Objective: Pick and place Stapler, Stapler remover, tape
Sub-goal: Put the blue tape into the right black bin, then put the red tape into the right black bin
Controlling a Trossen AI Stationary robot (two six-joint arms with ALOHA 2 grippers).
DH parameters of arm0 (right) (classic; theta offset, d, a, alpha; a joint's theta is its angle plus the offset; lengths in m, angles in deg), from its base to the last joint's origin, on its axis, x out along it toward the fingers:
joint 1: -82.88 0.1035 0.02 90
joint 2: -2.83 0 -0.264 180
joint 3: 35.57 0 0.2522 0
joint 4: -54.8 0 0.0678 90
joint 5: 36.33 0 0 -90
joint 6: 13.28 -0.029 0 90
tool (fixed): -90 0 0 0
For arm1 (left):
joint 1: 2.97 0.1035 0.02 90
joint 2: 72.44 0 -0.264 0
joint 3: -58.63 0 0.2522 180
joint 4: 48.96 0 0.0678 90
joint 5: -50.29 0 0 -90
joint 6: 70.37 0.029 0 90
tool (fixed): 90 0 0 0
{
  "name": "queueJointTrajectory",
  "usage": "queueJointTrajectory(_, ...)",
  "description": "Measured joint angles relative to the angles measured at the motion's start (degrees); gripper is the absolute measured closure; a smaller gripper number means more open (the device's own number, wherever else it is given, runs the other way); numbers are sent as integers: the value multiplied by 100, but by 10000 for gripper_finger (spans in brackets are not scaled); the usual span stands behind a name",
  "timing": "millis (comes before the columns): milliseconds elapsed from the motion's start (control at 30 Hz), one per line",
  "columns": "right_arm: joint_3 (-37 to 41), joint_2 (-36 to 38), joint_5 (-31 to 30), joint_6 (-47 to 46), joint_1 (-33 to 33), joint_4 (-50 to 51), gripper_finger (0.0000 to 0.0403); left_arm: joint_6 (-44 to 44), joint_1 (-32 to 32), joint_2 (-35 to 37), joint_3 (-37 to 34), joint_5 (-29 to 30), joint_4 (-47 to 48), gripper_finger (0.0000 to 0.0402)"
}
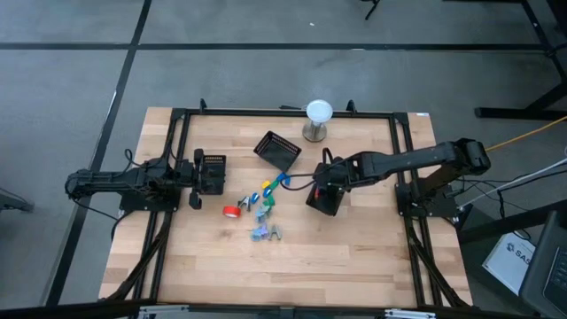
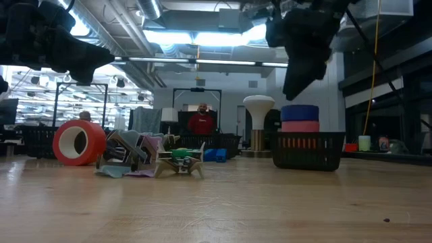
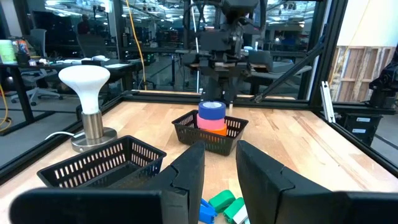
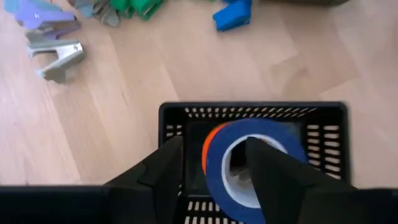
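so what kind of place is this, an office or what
Probably a robotics lab or workshop, not an office. A wooden table sits inside a black frame with two arms mounted, the low view shows exposed ceiling ducts and strip lights, and a person sits at the back.

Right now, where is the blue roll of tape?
The blue tape roll lies on top of the stack in the black basket on the table's right side, directly under the right tool.

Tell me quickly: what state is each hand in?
Left hand: open, holding nothing.
Right hand: open above the blue tape roll in the basket.
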Motion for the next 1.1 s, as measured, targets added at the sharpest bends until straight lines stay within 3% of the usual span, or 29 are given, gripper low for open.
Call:
queueJointTrajectory(400, -725, 2, -176, 502, 0, 97, 245, 1, -2, 2, 0, 0, 1, 313)
queueJointTrajectory(800, -852, 2, -158, 1500, 0, -1134, 245, 1, 0, 2, 0, 0, 2, 313)
queueJointTrajectory(1100, -852, 2, -160, 3072, 2, -2162, 245, 0, 0, 0, 0, 0, 0, 313)
